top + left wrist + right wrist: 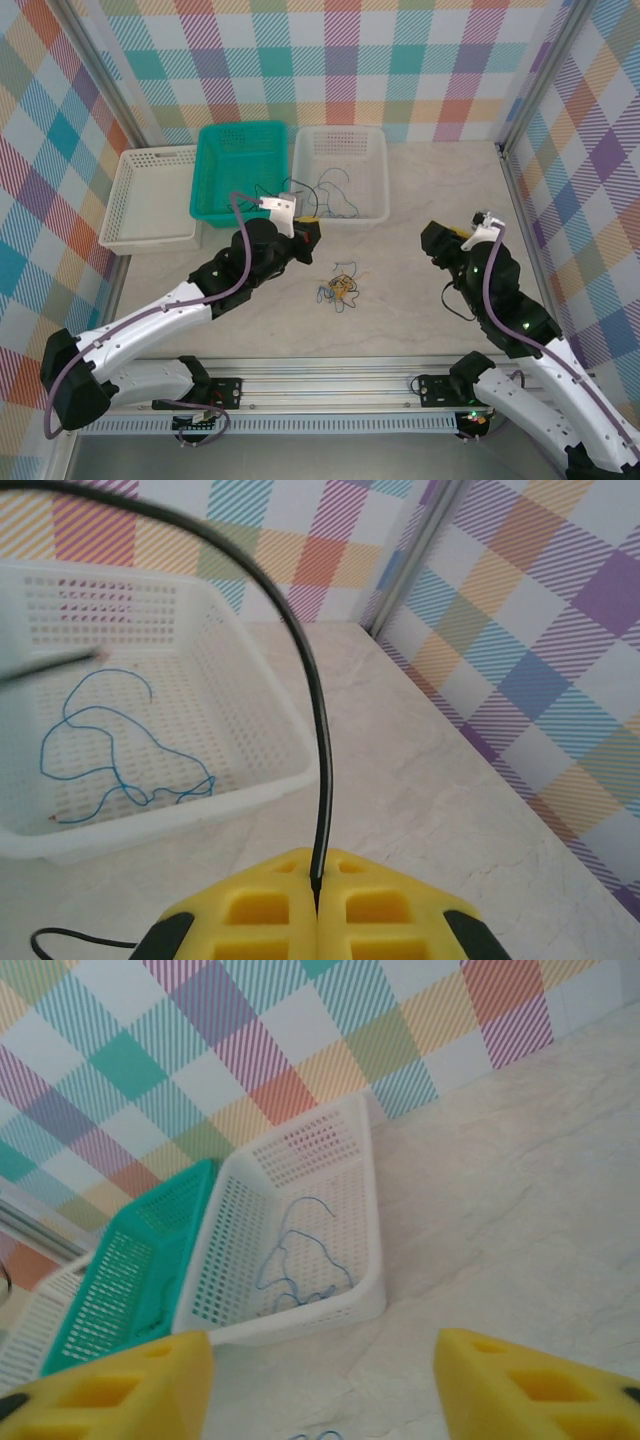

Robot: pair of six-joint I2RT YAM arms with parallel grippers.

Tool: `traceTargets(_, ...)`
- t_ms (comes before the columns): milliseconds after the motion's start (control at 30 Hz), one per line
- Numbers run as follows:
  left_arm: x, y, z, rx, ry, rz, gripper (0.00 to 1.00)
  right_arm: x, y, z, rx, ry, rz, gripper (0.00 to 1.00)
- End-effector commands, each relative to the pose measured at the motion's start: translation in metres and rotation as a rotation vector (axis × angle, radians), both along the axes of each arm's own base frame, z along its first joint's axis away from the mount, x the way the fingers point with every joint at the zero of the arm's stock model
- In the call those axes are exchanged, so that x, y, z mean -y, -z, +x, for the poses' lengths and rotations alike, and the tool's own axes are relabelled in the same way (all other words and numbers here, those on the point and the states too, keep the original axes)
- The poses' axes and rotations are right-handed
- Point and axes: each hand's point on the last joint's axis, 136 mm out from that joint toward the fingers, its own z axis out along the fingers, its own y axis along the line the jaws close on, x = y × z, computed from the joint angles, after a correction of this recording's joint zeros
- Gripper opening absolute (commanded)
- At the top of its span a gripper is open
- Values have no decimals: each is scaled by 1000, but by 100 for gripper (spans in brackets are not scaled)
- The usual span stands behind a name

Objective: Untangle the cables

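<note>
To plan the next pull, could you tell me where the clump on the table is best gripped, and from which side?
Probably the blue loop sticking out at the clump's left edge, from above: it lies flat on the table, clear of the dense middle.

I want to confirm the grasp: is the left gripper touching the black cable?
Touching. The left wrist view shows the black cable running down into the left gripper, pinched in the seam between its shut jaws.
</note>
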Motion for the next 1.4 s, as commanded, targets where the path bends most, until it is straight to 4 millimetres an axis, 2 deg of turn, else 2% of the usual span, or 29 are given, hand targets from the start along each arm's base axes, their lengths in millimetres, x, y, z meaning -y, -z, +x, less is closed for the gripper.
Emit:
traceTargets(0,-33,-20,6,-1,-115,-17,0,0,5,4,-15,1,-59,88)
traceTargets(33,-40,-20,6,-5,-133,-11,0,-1,8,5,-24,-3,-70,100)
traceTargets(200,-73,-20,4,-17,-225,17,0,-10,21,9,-67,-42,-119,100)
traceTargets(333,-105,-18,-1,-38,-323,73,0,-29,32,11,-105,-137,-143,100)
traceTargets(400,-124,-15,-3,-54,-396,116,0,-38,38,12,-125,-181,-144,100)
traceTargets(567,-196,-10,-12,-121,-700,213,0,-57,52,14,-184,-264,-137,100)
traceTargets(633,-216,-10,-16,-136,-776,228,0,-64,57,14,-207,-288,-129,100)
traceTargets(1000,-285,-3,-28,-204,-1058,211,0,-84,79,22,-321,-299,-26,100)
traceTargets(1200,-303,14,-9,-325,-1092,214,0,-88,92,23,-379,-304,-36,100)
traceTargets(1367,-330,4,14,-356,-1144,209,0,-79,90,22,-376,-276,-84,100)
